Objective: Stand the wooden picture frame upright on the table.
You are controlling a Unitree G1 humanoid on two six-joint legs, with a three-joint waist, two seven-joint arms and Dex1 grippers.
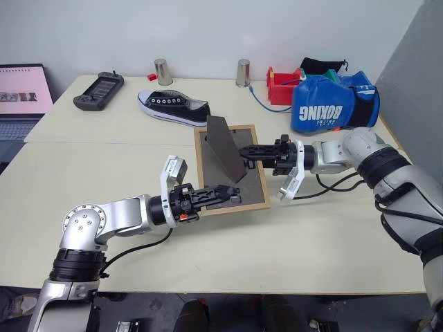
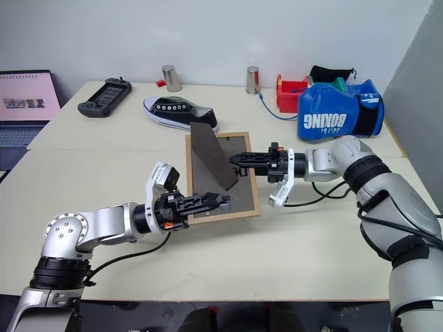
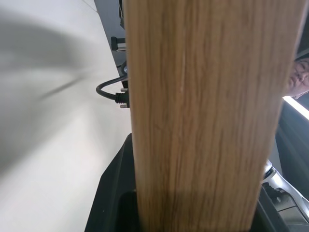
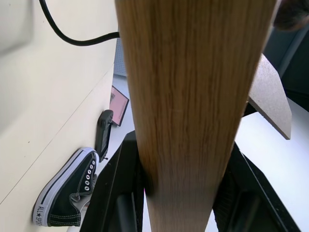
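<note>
Wooden picture frame (image 1: pixel 230 168) held back-side up just above the middle of the table (image 1: pixel 332 242), near the seam line (image 1: pixel 97 143) crossing the top; dark grey back facing up, fold-out stand (image 1: pixel 226 146) swung open and rising as a dark wedge from the back; picture side not visible. Left gripper (image 1: pixel 220 196) reaching in from the near left, black fingers closed on the frame's left edge; wood rail seen between its fingers in the left wrist view (image 3: pixel 203 116). Right gripper (image 1: pixel 250 155) reaching in from the right, pointing level toward the left, fingers clamped on the frame's right rail beside the stand; wood rail likewise pinched between the fingers in the right wrist view (image 4: pixel 193 96), with the stand's tip jutting out beyond it.

Along the far edge: black sneaker (image 1: pixel 173 107) with white sole standing upright just beyond the frame; black game controller (image 1: pixel 99 90) toward the far left corner; two metal cups (image 1: pixel 163 72) standing apart at the far edge, a small red block (image 1: pixel 149 75) beside the left one; red bin (image 1: pixel 282 86) and blue boxing glove (image 1: pixel 333 102) at the far right corner; blue cable (image 1: pixel 259 97) trailing from the bin. Laptop (image 1: pixel 23 97) with a lit screen off the left edge.
</note>
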